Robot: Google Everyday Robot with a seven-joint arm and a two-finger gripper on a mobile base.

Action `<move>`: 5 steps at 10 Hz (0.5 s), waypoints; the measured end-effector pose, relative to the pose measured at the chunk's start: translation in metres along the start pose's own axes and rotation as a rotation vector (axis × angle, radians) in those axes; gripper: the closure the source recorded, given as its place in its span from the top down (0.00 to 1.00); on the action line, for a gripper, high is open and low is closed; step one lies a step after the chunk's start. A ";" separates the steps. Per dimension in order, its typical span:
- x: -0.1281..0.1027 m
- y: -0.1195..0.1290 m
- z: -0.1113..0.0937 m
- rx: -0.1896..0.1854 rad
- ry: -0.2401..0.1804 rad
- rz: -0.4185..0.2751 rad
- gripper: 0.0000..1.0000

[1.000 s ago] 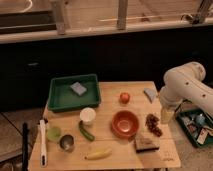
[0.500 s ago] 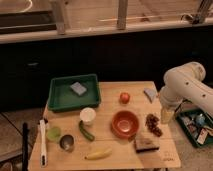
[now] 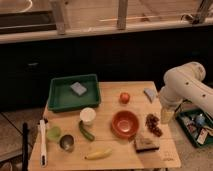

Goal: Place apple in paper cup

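The apple (image 3: pixel 124 97), small and red-orange, lies on the wooden table (image 3: pixel 115 162) right of the middle, near the far edge. The white paper cup (image 3: pixel 88 115) stands upright to its left and nearer me, below the green tray. My white arm reaches in from the right. Its gripper (image 3: pixel 167 115) hangs at the table's right edge, right of the apple and well apart from it. The gripper is open and holds nothing.
A green tray (image 3: pixel 59 100) with a grey sponge (image 3: pixel 78 88) sits at the back left. A red-orange bowl (image 3: pixel 125 123), dark grapes (image 3: pixel 152 124), a brown block (image 3: pixel 145 144), a banana (image 3: pixel 99 153), a cucumber (image 3: pixel 85 131), a metal cup (image 3: pixel 67 143) and a pale green round object (image 3: pixel 53 133) crowd the table. A bin (image 3: pixel 197 125) stands right.
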 end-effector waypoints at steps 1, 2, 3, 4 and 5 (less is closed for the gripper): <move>0.000 0.000 0.000 0.000 0.000 0.000 0.80; 0.000 -0.001 0.000 0.002 0.001 0.000 0.80; -0.011 -0.009 0.006 0.009 0.003 -0.019 0.80; -0.020 -0.015 0.010 0.012 0.004 -0.029 0.80; -0.033 -0.023 0.014 0.016 0.005 -0.042 0.80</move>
